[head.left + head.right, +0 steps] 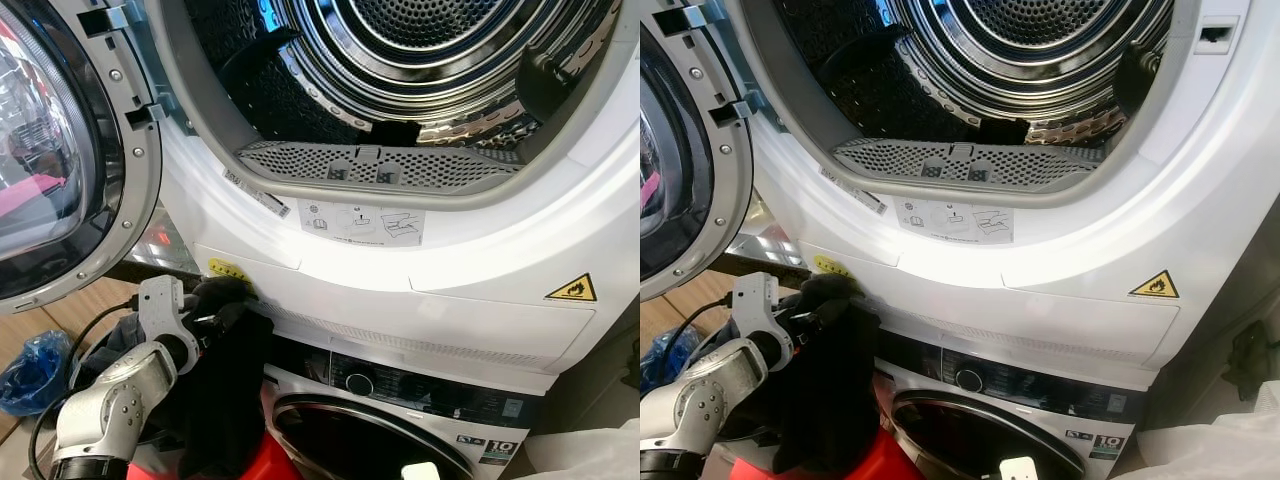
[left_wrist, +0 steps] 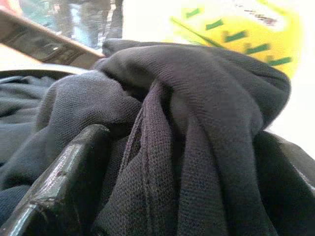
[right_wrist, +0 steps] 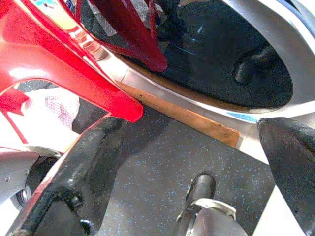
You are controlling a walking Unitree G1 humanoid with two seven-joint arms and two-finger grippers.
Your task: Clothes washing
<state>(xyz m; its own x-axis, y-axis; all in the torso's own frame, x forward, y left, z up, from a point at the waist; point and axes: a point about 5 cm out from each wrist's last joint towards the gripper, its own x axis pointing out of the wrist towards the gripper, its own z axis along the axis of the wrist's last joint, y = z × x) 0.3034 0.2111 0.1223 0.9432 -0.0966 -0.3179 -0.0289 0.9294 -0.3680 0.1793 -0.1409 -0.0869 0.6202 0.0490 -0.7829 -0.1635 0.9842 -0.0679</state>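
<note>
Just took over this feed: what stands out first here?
The open dryer drum gapes across the top, its door swung to the left. Below, the left gripper clutches a dark garment against the white front panel, above the lower washer.

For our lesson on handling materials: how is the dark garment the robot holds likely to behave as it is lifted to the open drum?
The dark garment is probably floppy: it hangs in folds below the left claw. It likely bunches rather than keeps shape, as the creases in the wrist view suggest. Trailing cloth may snag on the drum opening's rim.
</note>
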